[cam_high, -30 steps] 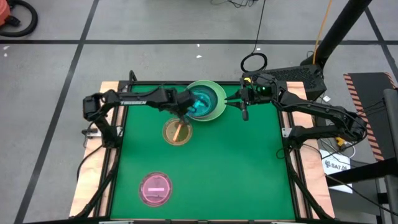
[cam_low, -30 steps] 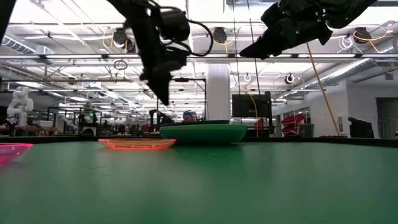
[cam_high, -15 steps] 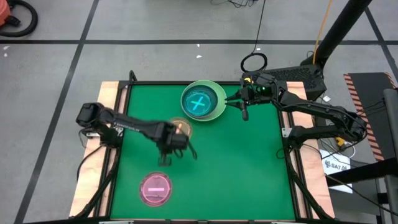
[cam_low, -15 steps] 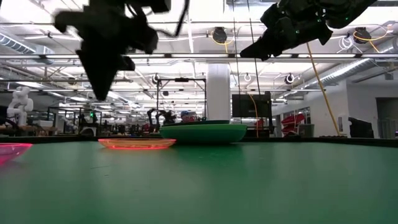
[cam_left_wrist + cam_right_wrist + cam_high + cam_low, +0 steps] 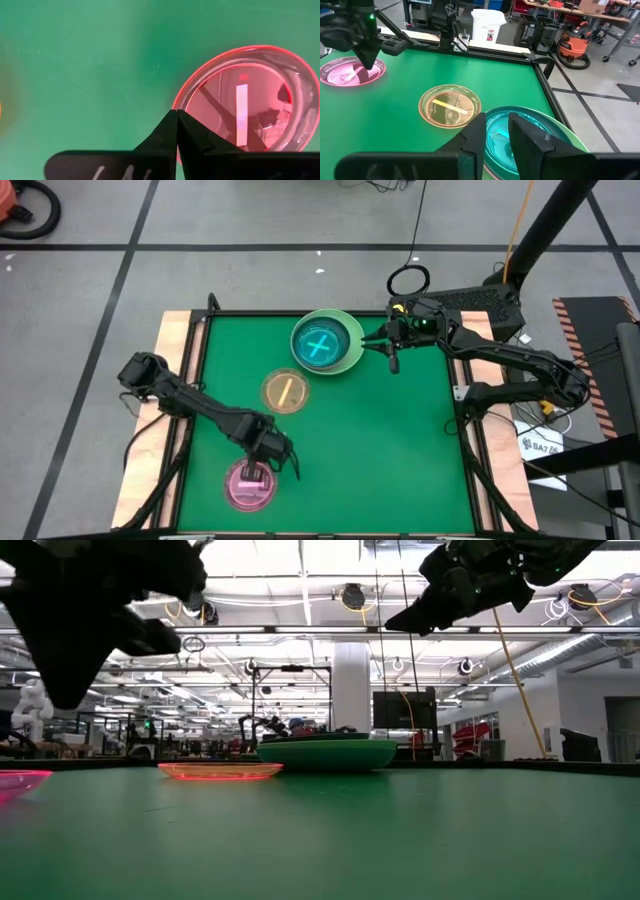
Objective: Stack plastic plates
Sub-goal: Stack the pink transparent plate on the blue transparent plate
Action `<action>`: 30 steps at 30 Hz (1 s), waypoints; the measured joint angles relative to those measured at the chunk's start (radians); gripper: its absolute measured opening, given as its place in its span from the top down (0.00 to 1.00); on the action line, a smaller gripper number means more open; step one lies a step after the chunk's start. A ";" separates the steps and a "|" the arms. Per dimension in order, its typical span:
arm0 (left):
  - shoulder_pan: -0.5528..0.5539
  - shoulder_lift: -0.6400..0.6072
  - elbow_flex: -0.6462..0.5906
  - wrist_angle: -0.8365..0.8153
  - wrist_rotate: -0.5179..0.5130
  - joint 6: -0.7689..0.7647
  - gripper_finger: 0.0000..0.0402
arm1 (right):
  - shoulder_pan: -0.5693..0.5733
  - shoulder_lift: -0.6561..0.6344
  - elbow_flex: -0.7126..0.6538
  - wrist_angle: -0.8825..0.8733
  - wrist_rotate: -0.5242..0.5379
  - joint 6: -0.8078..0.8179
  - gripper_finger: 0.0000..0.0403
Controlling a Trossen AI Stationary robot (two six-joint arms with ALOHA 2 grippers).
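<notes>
Our left gripper (image 5: 262,472), pinched shut and empty, hovers over the magenta plate (image 5: 249,484)'s near rim. Descending closed, we risk shoving the plate instead of grasping it.

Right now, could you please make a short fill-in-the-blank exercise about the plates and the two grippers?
1. The left gripper hangs over the ____ plate.
2. The cyan plate lies inside the light-____ plate.
3. The left gripper's fingers are ____.
4. The right gripper waits beside the ____ of two plates.

Missing words: pink; green; shut; stack
</notes>
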 joint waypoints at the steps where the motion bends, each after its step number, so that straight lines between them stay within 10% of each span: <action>1: -0.007 0.000 -0.007 0.003 0.000 -0.016 0.98 | 0.000 0.000 0.000 0.000 0.000 0.000 0.81; 12: -0.079 0.000 -0.070 0.028 -0.026 -0.082 0.97 | 0.000 0.000 0.000 -0.001 0.000 0.004 0.81; 30: -0.109 0.000 -0.162 0.152 -0.126 -0.132 0.63 | 0.000 0.000 0.000 -0.009 0.000 0.024 0.81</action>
